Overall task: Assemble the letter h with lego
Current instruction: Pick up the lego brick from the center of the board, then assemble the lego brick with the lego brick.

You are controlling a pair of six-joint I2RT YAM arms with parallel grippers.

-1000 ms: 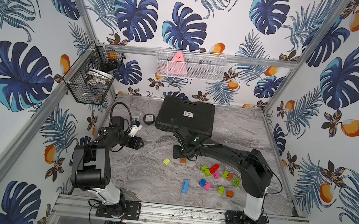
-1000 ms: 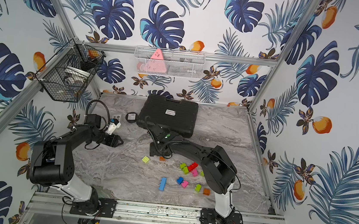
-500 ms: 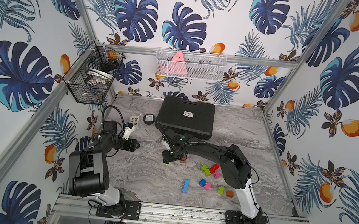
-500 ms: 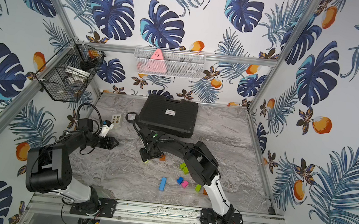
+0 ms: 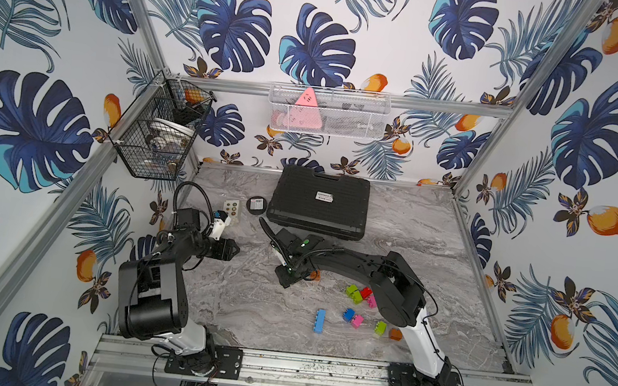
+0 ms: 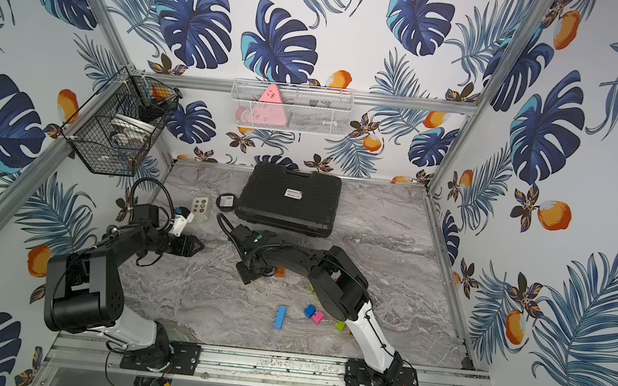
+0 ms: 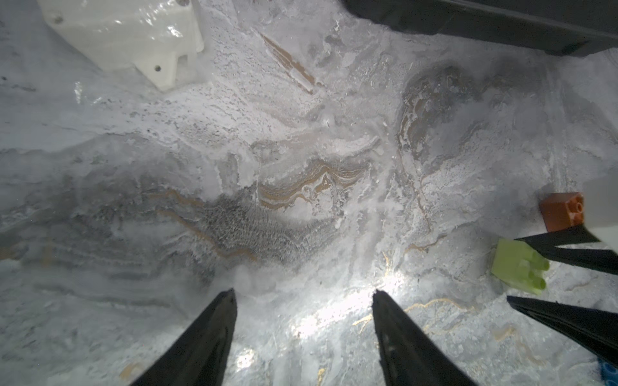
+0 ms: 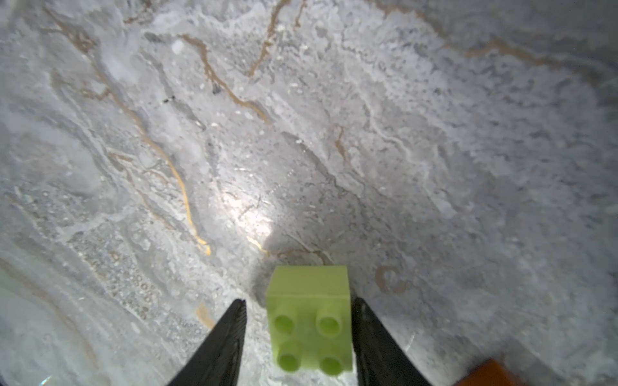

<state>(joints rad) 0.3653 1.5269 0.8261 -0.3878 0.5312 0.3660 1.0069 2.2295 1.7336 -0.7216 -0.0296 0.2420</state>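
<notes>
A lime green lego brick (image 8: 309, 320) lies studs-up on the marble table between the fingers of my right gripper (image 8: 297, 300). The jaws are open: one finger is at the brick's side and the other stands a small gap away. The left wrist view shows the same brick (image 7: 516, 265) framed by those black fingers, with an orange brick (image 7: 561, 212) just beside it. In both top views my right gripper (image 5: 285, 278) (image 6: 247, 275) hides the lime brick. My left gripper (image 7: 303, 291) (image 5: 234, 250) hovers open over bare marble with nothing between its fingers.
Loose lego lies near the right arm's base: a long blue brick (image 5: 320, 320), lime (image 5: 353, 294), red (image 5: 366, 292), pink (image 5: 357, 320) and orange (image 5: 395, 333) ones. A black case (image 5: 320, 202), a white button box (image 5: 231, 207) and a black disc (image 5: 256, 204) sit behind. A wire basket (image 5: 159, 129) hangs at the left.
My right gripper has swung left and down over the lime brick, and its jaws have narrowed around it. The left jaws have opened a little wider; that arm has hardly moved.
</notes>
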